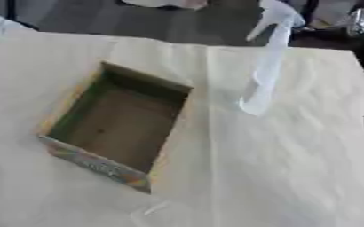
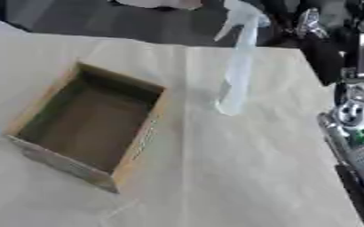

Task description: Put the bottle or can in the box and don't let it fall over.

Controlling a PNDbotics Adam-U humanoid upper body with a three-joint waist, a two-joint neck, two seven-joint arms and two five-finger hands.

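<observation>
- Spray bottle point(image 1: 264, 66): it stands upright on the table point(image 1: 294, 177), to the right of the box point(image 1: 119, 126) and a little farther back, with a clear strip of table between them. It is outside the box, so the main step is not yet done.
- What is left, as I judge it: grasp the bottle, carry it across to the box, and set it down on its base inside without tipping it.
- The box is open at the top and looks empty; its brown floor shows, with no lid or flap over it.
- The bottle is tall, slim and pale, nearly see-through, with a white trigger head at the top. I cannot tell whether it holds any liquid. Being tall on a small base, it would likely topple easily if knocked near the top.
- Right hand point(image 2: 354, 111): it shows at the right edge of the right eye view, apart from the bottle and holding nothing that I can see; I cannot tell how far open it is.
- No left hand shows in either view.
</observation>
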